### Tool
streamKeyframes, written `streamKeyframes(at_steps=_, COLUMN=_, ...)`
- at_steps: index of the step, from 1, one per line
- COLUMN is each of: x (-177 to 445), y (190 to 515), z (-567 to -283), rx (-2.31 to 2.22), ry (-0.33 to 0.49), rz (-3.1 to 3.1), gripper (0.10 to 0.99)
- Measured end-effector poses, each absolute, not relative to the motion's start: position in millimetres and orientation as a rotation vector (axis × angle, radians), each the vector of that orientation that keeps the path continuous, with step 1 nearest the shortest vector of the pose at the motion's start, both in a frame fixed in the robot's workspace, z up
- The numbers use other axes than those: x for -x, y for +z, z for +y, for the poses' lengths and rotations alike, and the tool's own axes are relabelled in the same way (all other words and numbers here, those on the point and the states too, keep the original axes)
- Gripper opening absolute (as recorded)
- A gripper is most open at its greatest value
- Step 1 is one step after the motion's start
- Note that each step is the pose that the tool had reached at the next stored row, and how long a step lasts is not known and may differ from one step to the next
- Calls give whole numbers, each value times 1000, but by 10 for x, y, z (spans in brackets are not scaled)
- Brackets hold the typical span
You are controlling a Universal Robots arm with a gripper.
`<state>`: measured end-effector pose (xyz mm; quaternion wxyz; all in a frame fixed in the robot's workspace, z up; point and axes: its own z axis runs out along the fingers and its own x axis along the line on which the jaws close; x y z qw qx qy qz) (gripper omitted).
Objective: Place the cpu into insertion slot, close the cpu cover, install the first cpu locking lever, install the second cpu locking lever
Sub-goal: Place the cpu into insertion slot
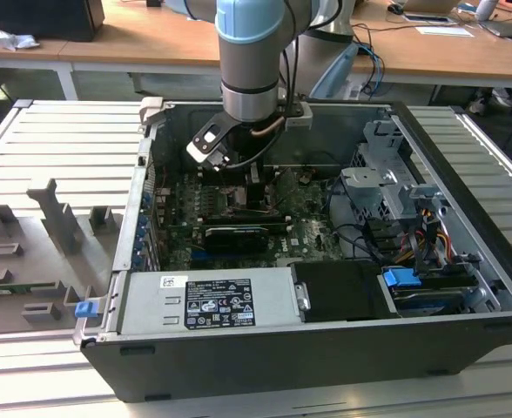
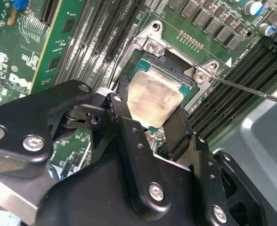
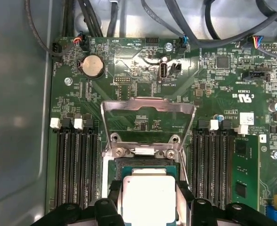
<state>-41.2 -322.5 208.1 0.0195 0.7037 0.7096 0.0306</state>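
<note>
The cpu, a small pale silver square, sits between my gripper's black fingers, which close on two opposite edges. It hangs low over the insertion slot, slightly tilted, with the socket's dark rim showing beyond it. In the first wrist view the cpu is just short of the insertion slot, and the cpu cover stands swung open behind it. A thin metal locking lever sticks out beside the socket. From the exterior view my gripper reaches down into the open computer case.
Long black memory slots flank the socket on both sides. Black cables cross the far end of the motherboard. A power supply lies at the case's front, a drive cage on the exterior view's right, grey fixtures on its left.
</note>
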Motion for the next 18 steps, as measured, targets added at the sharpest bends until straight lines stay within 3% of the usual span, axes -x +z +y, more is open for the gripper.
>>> streamKeyframes(at_steps=18, x=412, y=1988, z=-3205, rx=-2187, ry=87, rz=2193, gripper=541)
